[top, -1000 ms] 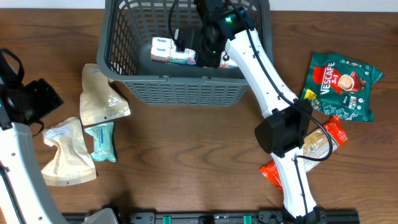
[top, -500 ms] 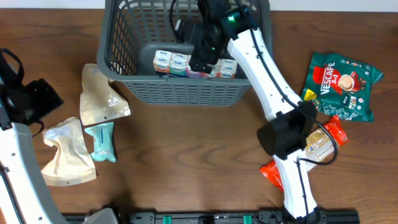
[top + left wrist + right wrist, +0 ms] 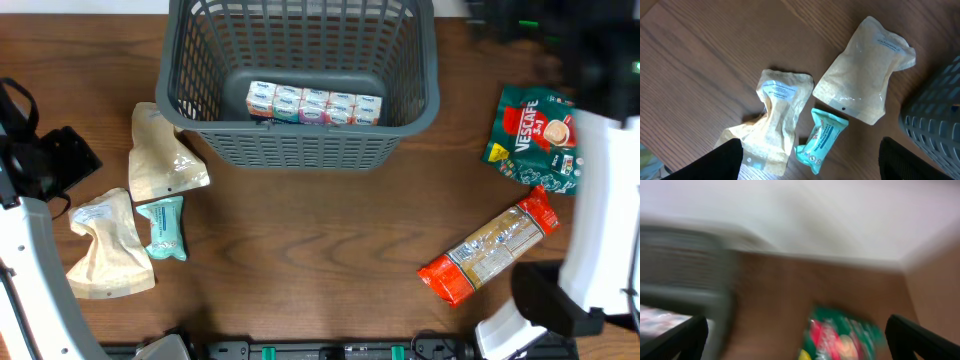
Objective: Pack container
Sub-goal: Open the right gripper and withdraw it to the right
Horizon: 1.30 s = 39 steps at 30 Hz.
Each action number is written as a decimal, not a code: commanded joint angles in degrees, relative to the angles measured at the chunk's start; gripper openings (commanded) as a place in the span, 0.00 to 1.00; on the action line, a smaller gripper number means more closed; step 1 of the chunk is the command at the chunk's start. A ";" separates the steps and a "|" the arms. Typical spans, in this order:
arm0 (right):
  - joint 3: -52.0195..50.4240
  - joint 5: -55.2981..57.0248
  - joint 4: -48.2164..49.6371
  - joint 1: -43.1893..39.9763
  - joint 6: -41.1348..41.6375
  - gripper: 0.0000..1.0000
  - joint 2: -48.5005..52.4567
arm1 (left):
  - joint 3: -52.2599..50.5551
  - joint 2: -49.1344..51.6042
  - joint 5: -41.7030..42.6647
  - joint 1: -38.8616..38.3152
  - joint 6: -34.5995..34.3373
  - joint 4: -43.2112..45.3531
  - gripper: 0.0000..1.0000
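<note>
Container: the grey basket point(image 3: 300, 148) stands at the far middle of the table point(image 3: 320, 250), upright, with its open top facing the overhead camera.
Packed: two rows of small cartons point(image 3: 314, 104) lie on the basket floor, along the near wall. Nothing else shows inside.
Left to pack, left side: an upper beige pouch point(image 3: 162, 155) lies just beside the basket's left near corner. A lower beige pouch point(image 3: 105, 245) and a small teal packet point(image 3: 163, 227) lie side by side nearer the front.
Left to pack, right side: a green coffee bag point(image 3: 538, 138) lies to the right of the basket. A long pasta packet point(image 3: 488, 246) with red ends lies slantwise nearer the front.
Left end effector point(image 3: 810, 150): fingers spread wide with nothing between them, hanging above the two pouches and the teal packet.
Right end effector point(image 3: 795, 327): its view is heavily blurred, but the fingers stand wide apart and carry nothing. The basket edge and the green bag lie below it.
Progress: early, by my reading, with one item in and six out on the table, one of them under the left arm.
Room: the basket floor is mostly bare, so space looks ample.
</note>
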 commanded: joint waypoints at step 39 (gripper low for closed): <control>-0.63 -27.93 -9.49 -41.94 -14.05 0.99 45.35 | 1.01 0.17 -0.04 0.17 0.37 -0.11 0.77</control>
